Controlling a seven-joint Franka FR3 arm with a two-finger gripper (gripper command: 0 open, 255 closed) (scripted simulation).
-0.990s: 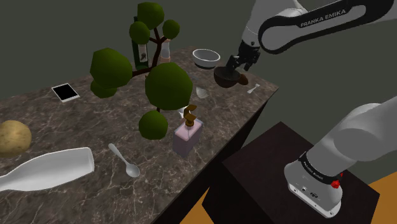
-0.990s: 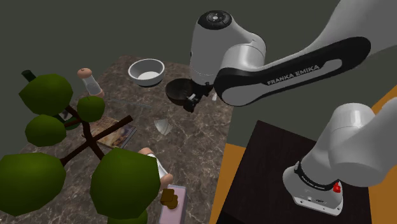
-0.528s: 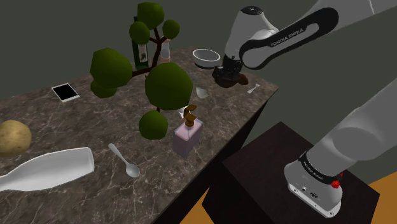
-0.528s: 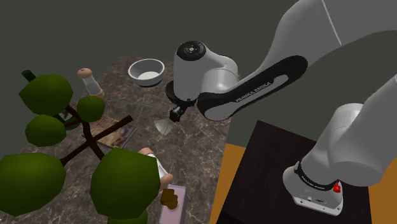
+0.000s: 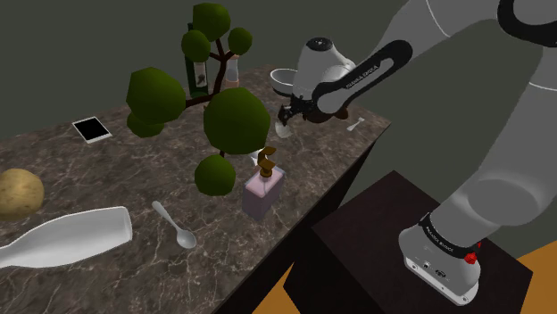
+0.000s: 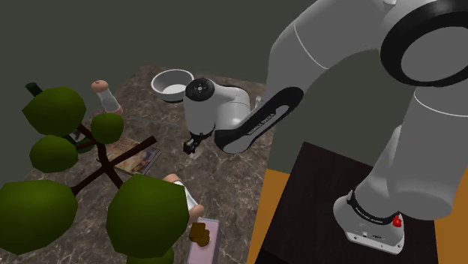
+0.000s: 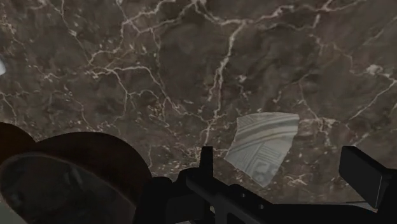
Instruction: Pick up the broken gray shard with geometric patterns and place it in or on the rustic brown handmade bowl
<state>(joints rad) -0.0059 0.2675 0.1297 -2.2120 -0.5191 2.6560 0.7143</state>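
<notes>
While your black two-finger gripper [image 7: 281, 159] hangs open over the dark marble worktop [image 7: 191, 63], the pale gray patterned shard [image 7: 264, 145] lies flat between its fingers [image 7: 364, 178]; dark brown bowl [image 7: 63, 175] just beside.

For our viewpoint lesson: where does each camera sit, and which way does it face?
Shoulder view: beside the stand, looking down over the marble table; arm, base show.
Second exterior view: same side, steeper onto the table; arm and base show.
Wrist view: on the hand, facing the shard between open jaws.
Both exterior views show the white bowl.
</notes>
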